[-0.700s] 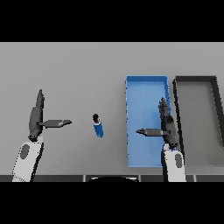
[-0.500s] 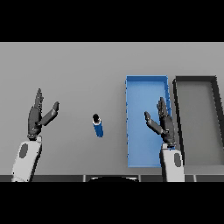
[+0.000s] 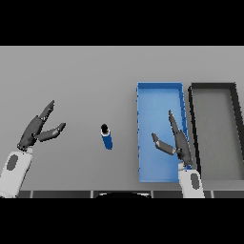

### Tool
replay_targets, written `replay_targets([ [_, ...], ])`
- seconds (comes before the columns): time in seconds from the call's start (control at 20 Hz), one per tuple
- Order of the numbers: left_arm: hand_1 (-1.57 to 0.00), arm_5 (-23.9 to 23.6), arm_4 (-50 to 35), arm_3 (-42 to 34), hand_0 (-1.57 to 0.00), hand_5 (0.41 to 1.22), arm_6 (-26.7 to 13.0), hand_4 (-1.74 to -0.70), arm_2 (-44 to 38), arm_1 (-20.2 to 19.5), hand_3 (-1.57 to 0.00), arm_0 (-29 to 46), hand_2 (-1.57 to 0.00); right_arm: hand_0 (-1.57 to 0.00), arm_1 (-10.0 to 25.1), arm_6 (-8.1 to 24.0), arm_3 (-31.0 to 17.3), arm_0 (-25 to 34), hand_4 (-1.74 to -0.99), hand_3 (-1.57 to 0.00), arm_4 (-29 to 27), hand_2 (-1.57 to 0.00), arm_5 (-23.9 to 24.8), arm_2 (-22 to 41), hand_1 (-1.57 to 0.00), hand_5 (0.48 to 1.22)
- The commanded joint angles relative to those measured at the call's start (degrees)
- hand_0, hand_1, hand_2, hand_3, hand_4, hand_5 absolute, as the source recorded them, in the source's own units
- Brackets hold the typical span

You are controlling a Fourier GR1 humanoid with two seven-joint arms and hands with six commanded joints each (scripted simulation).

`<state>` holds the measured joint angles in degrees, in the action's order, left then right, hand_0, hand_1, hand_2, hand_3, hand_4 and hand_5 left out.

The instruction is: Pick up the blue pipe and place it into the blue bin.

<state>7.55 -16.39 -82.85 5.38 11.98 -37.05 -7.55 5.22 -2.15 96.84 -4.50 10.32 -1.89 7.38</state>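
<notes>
Pipe ungrasped; both hands spread wide, holding nothing.
Short blue cylindrical pipe (image 3: 107, 138) lies on grey table (image 3: 86, 76) left of blue rectangular bin (image 3: 159, 88); right hand (image 3: 175, 140) (over bin) is clear of it; left hand (image 3: 39, 129) moving.

Likely workshop, grey table (image 3: 71, 71), sorting bins (image 3: 159, 93)

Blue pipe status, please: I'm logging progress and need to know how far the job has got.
Nothing looks done: the blue pipe stands on the grey table, left of the blue bin, which holds nothing. Nothing is in hand: the right hand hovers open over the bin, and the left hand is open at the left. Grasping, carrying and placing all remain.
</notes>
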Motion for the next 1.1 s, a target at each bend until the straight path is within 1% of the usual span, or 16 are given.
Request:
replay_targets([
  [0.0, 0.0, 1.1, -0.7, -0.3, 0.0, 0.604, 0.8, -1.08, 0.0, -0.2, 0.0, 0.3, 0.0, 0.0, 0.2, 1.2, -0.1, 0.1, -1.186, 0.0, 0.4, 0.0, 0.5, -0.3, 0.0, 0.601],
  [0.05, 0.0, 1.6, -0.4, -1.0, 0.0, 0.605, 1.3, -1.09, 0.5, -0.4, 0.0, 0.7, 0.0, 0.0, -0.2, 1.2, -0.7, 0.5, -1.185, 0.0, 0.9, 0.0, 1.0, -0.1, 0.0, 0.597],
  [0.1, 0.0, 3.7, -0.8, -2.2, 0.0, 0.596, 2.2, -1.09, 1.3, -1.0, 0.0, 1.5, 0.0, 0.0, 0.1, 1.2, -0.7, 1.1, -1.186, 0.0, 0.5, 0.0, 0.7, -0.4, 0.0, 0.598],
  [0.15, 0.0, 4.7, -1.0, -3.7, 0.0, 0.583, 2.6, -1.1, 2.0, -1.4, 0.0, 2.5, 0.0, 0.0, 0.4, -0.1, -0.5, 0.6, -1.187, 0.0, 0.7, 0.0, 0.5, -0.2, 0.0, 0.6],
  [0.2, 0.0, 6.0, -0.8, -4.8, 0.0, 0.567, 3.0, -1.1, 2.9, -1.7, 0.0, 3.1, 0.0, 0.0, 0.7, -0.2, -1.2, 1.1, -1.193, 0.0, 0.8, 0.0, 0.3, -0.3, 0.0, 0.605],
  [0.3, 0.0, 8.1, -0.7, -7.5, 0.0, 0.534, 2.7, -1.11, 5.4, -1.5, 0.0, 4.3, 0.0, 0.0, 0.9, -0.5, -1.1, 1.0, -1.201, 0.0, 0.5, 0.0, -0.2, -0.2, 0.0, 0.609],
  [0.35, 0.0, 8.6, -0.4, -8.2, 0.0, 0.514, 1.2, -1.12, 6.5, -1.1, 0.0, 4.3, 0.0, 0.0, 0.9, -0.5, -1.6, 1.5, -1.205, 0.0, 0.7, 0.0, -0.3, -0.1, 0.0, 0.611],
  [0.4, 0.0, 9.1, 0.2, -9.5, 0.0, 0.503, 1.7, -1.14, 7.8, -0.7, 0.0, 5.1, 0.0, 0.0, 0.7, -1.0, -1.7, 0.9, -1.208, 0.0, 0.7, 0.0, -0.3, 0.1, 0.0, 0.611],
  [0.45, 0.0, 9.3, 0.6, -10.1, 0.0, 0.497, 1.4, -1.16, 9.0, 0.4, 0.0, 4.8, 0.0, 0.0, 0.6, -1.3, -1.1, 0.6, -1.208, 0.0, 1.1, 0.0, -0.3, 0.5, 0.0, 0.612],
  [0.6, 0.0, 7.7, 4.9, -10.9, 0.0, 0.475, -0.4, -1.18, 12.6, 3.4, 0.0, 4.2, 0.0, 0.0, 0.1, 0.3, -0.6, 1.0, -1.217, 0.0, 1.2, 0.0, 0.2, 0.5, 0.0, 0.615],
  [0.7, 0.0, 6.7, 6.7, -10.1, 0.0, 0.466, 0.7, -1.19, 13.5, 5.0, 0.0, 3.8, 0.0, 0.0, -0.2, -0.1, 0.1, 0.3, -1.223, 0.0, 1.3, 0.0, 0.4, 0.8, 0.0, 0.619],
  [0.75, 0.0, 6.1, 8.0, -9.7, 0.0, 0.464, 0.8, -1.19, 14.5, 6.3, 0.0, 3.4, 0.0, 0.0, -0.2, 0.0, 0.9, 0.0, -1.223, 0.0, 1.3, 0.0, 0.2, 1.1, 0.0, 0.62],
  [0.8, 0.0, 6.3, 7.9, -9.7, 0.0, 0.463, 0.7, -1.19, 14.7, 6.5, 0.0, 3.9, 0.0, 0.0, -0.2, 0.6, 1.0, 0.1, -1.228, 0.0, 0.9, 0.0, 0.3, 0.7, 0.0, 0.621],
  [0.85, 0.0, 6.2, 8.5, -8.4, 0.0, 0.465, 0.3, -1.19, 15.3, 7.8, 0.0, 3.1, 0.0, 0.0, 0.3, 0.4, 0.5, -0.1, -1.23, 0.0, 1.0, 0.0, 0.4, 0.2, 0.0, 0.622],
  [0.95, 0.0, 6.4, 8.4, -5.4, 0.0, 0.468, -1.0, -1.21, 15.9, 10.6, 0.0, 1.2, 0.0, 0.0, 0.0, 0.8, 0.6, -0.2, -1.229, 0.0, 1.1, 0.0, 0.5, 0.4, 0.0, 0.622],
  [1.05, 0.0, 6.0, 9.1, -2.4, 0.0, 0.467, -1.5, -1.19, 16.7, 13.8, 0.0, -0.5, 0.0, 0.0, 0.1, -0.1, 1.3, -1.0, -1.223, 0.0, 0.5, 0.0, -0.2, 0.5, 0.0, 0.618],
])
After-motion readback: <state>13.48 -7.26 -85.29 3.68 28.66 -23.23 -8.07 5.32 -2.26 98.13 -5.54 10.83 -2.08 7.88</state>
